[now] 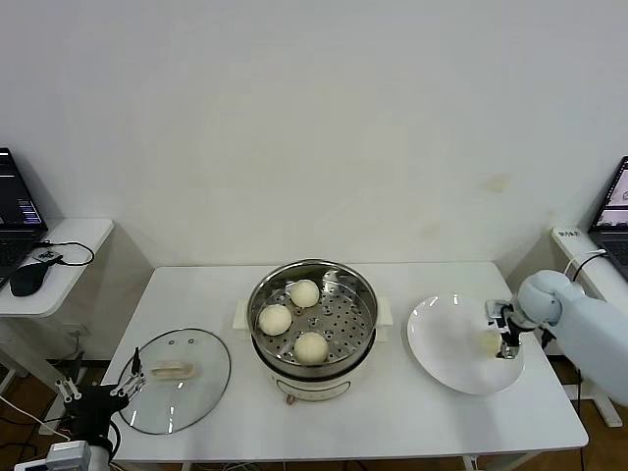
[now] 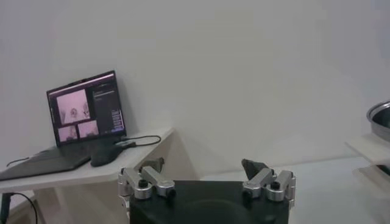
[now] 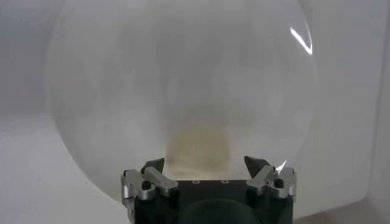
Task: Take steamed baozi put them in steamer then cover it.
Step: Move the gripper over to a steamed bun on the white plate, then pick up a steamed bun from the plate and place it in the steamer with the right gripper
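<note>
At about 8 o'clock from the steamer, raised high beside the front-left corner of the white table (image 1: 196,285), the left gripper (image 1: 101,391) waits with its fingers released and nothing between them; the left wrist view shows the same spread fingers (image 2: 149,178), with a laptop (image 2: 85,115) and a dark mouse (image 2: 106,157) on a side desk beyond. Just beside that gripper, the cover (image 1: 177,381) lies flat on the table, a clear glass lid with a metal rim and a cream bar handle, at 8 o'clock from the pot and apart from it.

The steamer (image 1: 312,324) stands at the middle of the table, a shiny steel pot on a white base with side handles. Three steamed baozi sit on its perforated tray: one (image 1: 304,292) at 12 o'clock, one (image 1: 275,319) at 9 o'clock, one (image 1: 311,346) at 6 o'clock.

At 3 o'clock from the steamer, near but not touching it, lies a flat white plate (image 1: 442,343). The fourth bun (image 1: 489,340) rests on the plate's 3 o'clock side. The right gripper (image 1: 508,339) is down over that edge, right at the bun. In the right wrist view the fingers (image 3: 152,173) stand spread wide, with the pale bun (image 3: 198,146) lying just ahead, between their lines; whether they touch it I cannot tell
</note>
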Tool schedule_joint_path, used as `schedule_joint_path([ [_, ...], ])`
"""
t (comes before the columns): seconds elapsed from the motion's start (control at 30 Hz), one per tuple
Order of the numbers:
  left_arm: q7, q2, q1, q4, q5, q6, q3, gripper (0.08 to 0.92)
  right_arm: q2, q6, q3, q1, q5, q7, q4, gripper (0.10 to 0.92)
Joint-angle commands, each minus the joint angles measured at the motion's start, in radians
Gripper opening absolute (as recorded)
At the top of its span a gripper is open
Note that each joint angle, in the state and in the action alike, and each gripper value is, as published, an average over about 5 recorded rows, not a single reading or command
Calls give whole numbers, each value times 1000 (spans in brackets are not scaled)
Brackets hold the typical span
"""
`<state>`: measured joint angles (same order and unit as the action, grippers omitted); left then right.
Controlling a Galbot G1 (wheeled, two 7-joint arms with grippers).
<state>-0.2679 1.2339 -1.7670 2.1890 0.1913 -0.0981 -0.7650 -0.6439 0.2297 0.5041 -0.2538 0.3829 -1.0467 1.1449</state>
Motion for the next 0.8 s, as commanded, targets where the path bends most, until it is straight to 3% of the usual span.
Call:
schedule_joint_path([
  [0.03, -1, 1, 0, 2, -1, 1, 1, 823, -20, 1, -23, -24, 13, 2, -29, 733],
  [0.43, -1, 2, -1, 9, -3, 3, 2, 823, 54, 31, 35, 78, -78, -12, 93, 588],
  [0.8, -2, 2, 18, 10, -8, 1, 29, 823, 163, 189, 303, 502, -418, -8, 417, 587],
])
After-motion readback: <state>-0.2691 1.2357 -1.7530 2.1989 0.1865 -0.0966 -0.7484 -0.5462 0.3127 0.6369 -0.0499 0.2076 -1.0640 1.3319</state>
